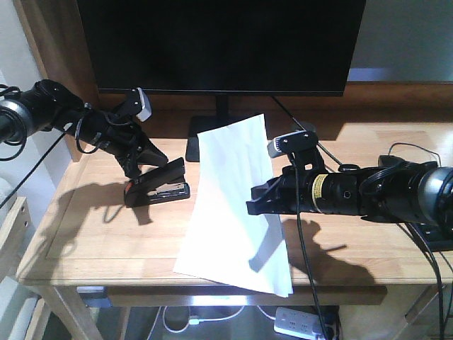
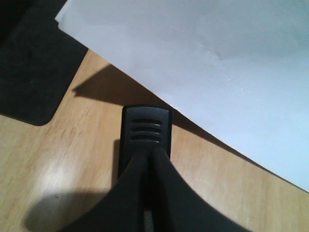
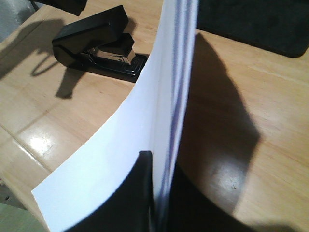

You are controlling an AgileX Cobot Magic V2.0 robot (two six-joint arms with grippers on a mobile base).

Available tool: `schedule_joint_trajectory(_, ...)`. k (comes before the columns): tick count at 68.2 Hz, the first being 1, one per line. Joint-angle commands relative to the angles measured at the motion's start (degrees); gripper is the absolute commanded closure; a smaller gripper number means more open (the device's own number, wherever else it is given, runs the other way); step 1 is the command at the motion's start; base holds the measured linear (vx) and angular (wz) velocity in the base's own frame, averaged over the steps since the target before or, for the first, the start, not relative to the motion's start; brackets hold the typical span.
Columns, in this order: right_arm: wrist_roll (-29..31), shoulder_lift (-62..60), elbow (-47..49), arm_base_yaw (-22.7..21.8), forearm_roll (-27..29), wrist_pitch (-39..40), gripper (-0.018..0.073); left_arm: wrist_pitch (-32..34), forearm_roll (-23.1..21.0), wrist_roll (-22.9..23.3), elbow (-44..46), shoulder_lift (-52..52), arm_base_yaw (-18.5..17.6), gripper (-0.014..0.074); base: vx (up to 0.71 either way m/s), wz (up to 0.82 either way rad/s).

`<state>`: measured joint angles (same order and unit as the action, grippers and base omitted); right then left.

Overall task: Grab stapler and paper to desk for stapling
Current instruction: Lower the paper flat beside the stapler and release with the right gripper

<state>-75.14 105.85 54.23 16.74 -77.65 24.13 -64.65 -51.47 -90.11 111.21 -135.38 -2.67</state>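
1. Right gripper (image 1: 256, 203) is clamped on one edge of the paper sheets (image 1: 230, 212), which stand curved mid-desk (image 1: 368, 248).
2. Left gripper (image 1: 139, 167), fingers nearly together, sits over the stapler (image 1: 161, 187) just left of them; contact unclear.
3. Advice: feed a corner squarely into the stapler's mouth before pressing.

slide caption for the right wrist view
Right hand grips the white paper edge-on, black stapler on the wooden desk beyond.

one stapler (image 1: 159, 185), one paper sheaf (image 1: 233, 212), one monitor (image 1: 219, 42), one desk (image 1: 92, 234), one power strip (image 1: 304, 326)
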Motion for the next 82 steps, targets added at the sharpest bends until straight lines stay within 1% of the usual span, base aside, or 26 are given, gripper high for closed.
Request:
schedule_joint_trajectory(1, 1.8, -1.7, 1.6, -0.1, 2.5, 3.3, 0.0562, -0.7, -3.5, 0.0, 1.5, 4.0, -0.2, 0.0603, 0.0, 0.0)
schedule_joint_trajectory(17, 5.9, 0.1, 1.6, -0.1, 4.1, 7.9, 0.0562, -0.7, -3.5, 0.0, 1.5, 4.0, -0.2, 0.0603, 0.0, 0.0)
schedule_joint_trajectory(23, 6.6, 0.7, 1.6, -0.1, 4.6, 9.5, 0.0562, -0.7, -3.5, 0.0, 1.5, 4.0, -0.2, 0.0603, 0.0, 0.0)
schedule_joint_trajectory(40, 9.7, 2.4, 1.6, -0.1, 8.2, 10.2, 0.0562, -0.7, -3.5, 0.0, 1.5, 4.0, -0.2, 0.0603, 0.0, 0.0)
schedule_joint_trajectory(47, 11.0, 3.3, 1.9, -0.1, 8.9, 10.5, 0.0562, -0.7, -3.5, 0.0, 1.5, 4.0, -0.2, 0.0603, 0.0, 0.0)
schedule_joint_trajectory(61, 10.5, 5.4, 4.6, -0.1, 9.5, 11.8, 0.0562, -0.7, -3.5, 0.0, 1.5, 4.0, -0.2, 0.0603, 0.0, 0.0)
schedule_joint_trajectory(82, 9.6, 9.4, 8.6, -0.1, 9.5, 11.4, 0.0562, -0.7, -3.5, 0.0, 1.5, 4.0, -0.2, 0.0603, 0.0, 0.0)
